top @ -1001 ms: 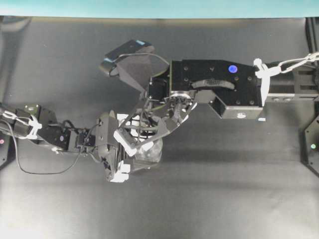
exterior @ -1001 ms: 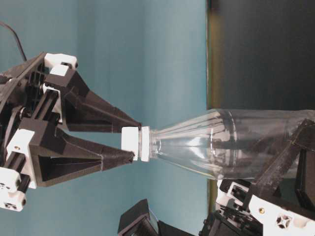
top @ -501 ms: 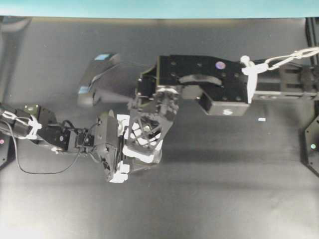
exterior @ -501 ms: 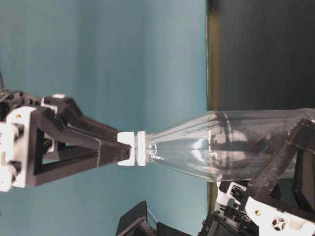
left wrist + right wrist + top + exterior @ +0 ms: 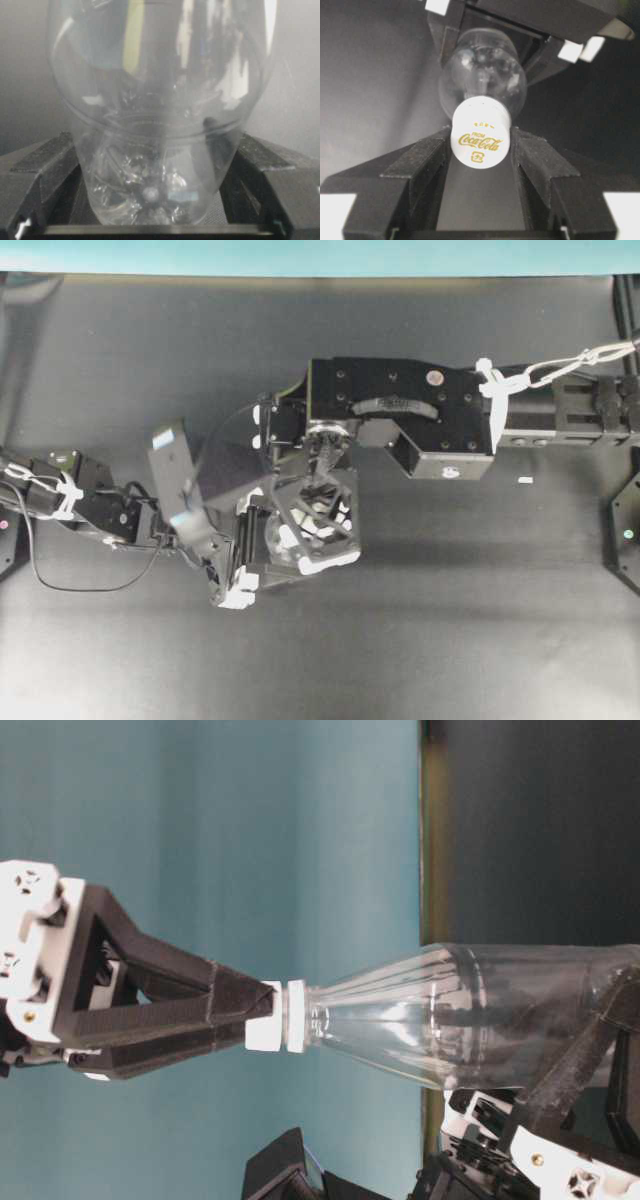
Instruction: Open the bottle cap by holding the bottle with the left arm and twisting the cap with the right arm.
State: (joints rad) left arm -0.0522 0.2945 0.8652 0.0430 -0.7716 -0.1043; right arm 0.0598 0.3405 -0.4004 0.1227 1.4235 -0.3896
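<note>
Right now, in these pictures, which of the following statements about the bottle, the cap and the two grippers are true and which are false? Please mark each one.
1. The right gripper has its fingers closed on the bottle cap. True.
2. The bottle cap is already off the bottle. False: it sits on the neck.
3. The left gripper holds the bottle's lower body between its fingers. True.
4. The top of the cap is plain white. False: it carries gold Coca-Cola lettering.
5. The bottle is filled with dark liquid. False: it is clear and looks empty.
</note>
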